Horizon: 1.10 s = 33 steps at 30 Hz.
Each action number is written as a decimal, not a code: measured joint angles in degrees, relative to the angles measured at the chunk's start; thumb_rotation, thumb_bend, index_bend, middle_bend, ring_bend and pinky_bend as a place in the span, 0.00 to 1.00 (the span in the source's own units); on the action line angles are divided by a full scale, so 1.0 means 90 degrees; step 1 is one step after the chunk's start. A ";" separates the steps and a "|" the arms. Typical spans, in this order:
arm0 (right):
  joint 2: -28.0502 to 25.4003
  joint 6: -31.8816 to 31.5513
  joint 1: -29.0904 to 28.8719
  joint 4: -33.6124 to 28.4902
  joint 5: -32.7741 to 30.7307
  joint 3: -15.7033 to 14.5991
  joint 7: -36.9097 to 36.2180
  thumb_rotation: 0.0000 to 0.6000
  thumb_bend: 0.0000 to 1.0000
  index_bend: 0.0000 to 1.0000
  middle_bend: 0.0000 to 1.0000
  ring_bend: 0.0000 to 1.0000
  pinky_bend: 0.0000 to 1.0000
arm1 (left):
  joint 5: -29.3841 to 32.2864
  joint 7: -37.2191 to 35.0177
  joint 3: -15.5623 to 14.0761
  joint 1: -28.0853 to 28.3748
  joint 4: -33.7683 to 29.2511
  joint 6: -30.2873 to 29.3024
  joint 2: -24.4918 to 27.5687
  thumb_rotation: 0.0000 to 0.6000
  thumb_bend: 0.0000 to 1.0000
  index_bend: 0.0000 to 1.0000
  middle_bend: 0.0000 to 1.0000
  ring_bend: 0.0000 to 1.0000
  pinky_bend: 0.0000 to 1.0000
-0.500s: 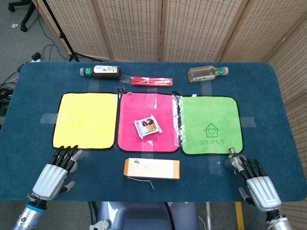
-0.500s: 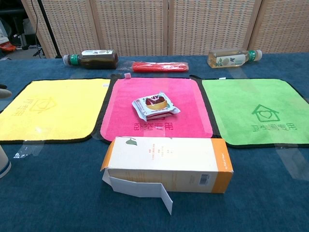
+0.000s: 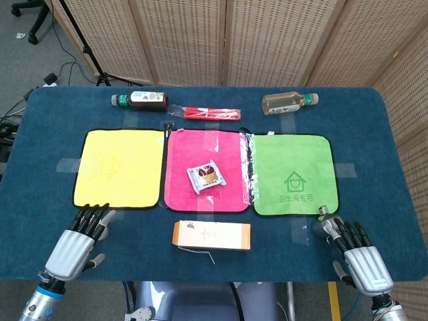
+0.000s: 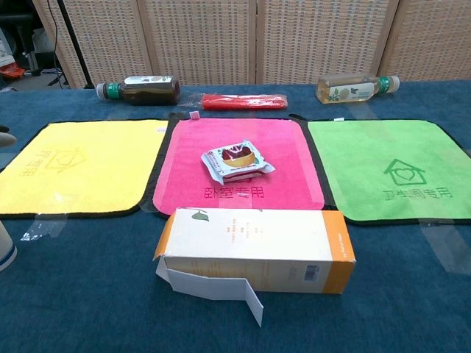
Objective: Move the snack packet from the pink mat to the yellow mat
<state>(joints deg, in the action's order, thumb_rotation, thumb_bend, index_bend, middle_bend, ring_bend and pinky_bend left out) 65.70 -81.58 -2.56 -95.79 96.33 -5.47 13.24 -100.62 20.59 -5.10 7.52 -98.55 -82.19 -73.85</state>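
The snack packet (image 3: 206,176) (image 4: 237,162), white with a red picture, lies flat in the middle of the pink mat (image 3: 180,189) (image 4: 283,140). To its left lies the yellow mat (image 3: 119,167) (image 4: 81,165), bare. My left hand (image 3: 75,244) hovers at the table's front left, below the yellow mat, fingers apart and holding nothing. My right hand (image 3: 353,254) hovers at the front right, below the green mat (image 3: 292,174) (image 4: 390,169), also with fingers spread and nothing in it. The chest view shows only a sliver of the left hand (image 4: 4,248) at its left edge.
An orange-and-white carton (image 3: 211,235) (image 4: 254,250) lies on its side just in front of the pink mat, flap open. Along the back edge lie a dark bottle (image 3: 140,100) (image 4: 140,90), a red packet (image 3: 208,112) (image 4: 244,101) and a clear bottle (image 3: 287,101) (image 4: 355,88).
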 measured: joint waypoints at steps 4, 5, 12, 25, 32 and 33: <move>0.0018 0.0057 -0.0009 0.0001 -0.0023 -0.0004 0.0050 1.00 0.44 0.10 0.00 0.00 0.00 | 0.0009 -0.0022 0.0003 -0.0002 -0.0003 -0.0007 0.0012 1.00 0.08 0.00 0.00 0.00 0.00; 0.0025 0.0068 -0.0011 0.0005 -0.0019 -0.0010 0.0063 1.00 0.44 0.10 0.00 0.00 0.00 | 0.0006 -0.0022 0.0002 -0.0006 -0.0008 -0.0015 0.0015 1.00 0.08 0.00 0.00 0.00 0.00; 0.0023 -0.0031 0.0010 0.0028 0.0065 -0.0022 0.0052 1.00 0.44 0.10 0.00 0.00 0.00 | -0.0079 0.0048 -0.0007 -0.0035 -0.0050 -0.0089 0.0023 1.00 0.08 0.00 0.00 0.00 0.00; 0.0134 -0.0777 0.0146 0.0292 0.0493 0.0084 -0.0215 1.00 0.44 0.05 0.00 0.00 0.00 | -0.0108 0.0125 -0.0035 -0.0072 -0.0079 -0.0100 0.0013 1.00 0.08 0.00 0.00 0.00 0.00; 0.0199 -0.1067 0.0225 0.0396 0.0642 0.0142 -0.0281 1.00 0.44 0.02 0.00 0.00 0.00 | -0.0116 0.0134 -0.0036 -0.0071 -0.0080 -0.0086 0.0010 1.00 0.08 0.00 0.00 0.00 0.00; 0.0196 -0.1111 0.0238 0.0398 0.0656 0.0149 -0.0285 1.00 0.44 0.02 0.00 0.00 0.00 | -0.0112 0.0139 -0.0035 -0.0071 -0.0081 -0.0083 0.0009 1.00 0.08 0.00 0.00 0.00 0.00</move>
<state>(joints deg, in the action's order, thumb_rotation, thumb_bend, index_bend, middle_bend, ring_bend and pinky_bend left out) 67.46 -91.58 -0.42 -92.21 102.23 -4.13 10.67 -101.63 21.84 -5.41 6.87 -99.27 -82.93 -73.77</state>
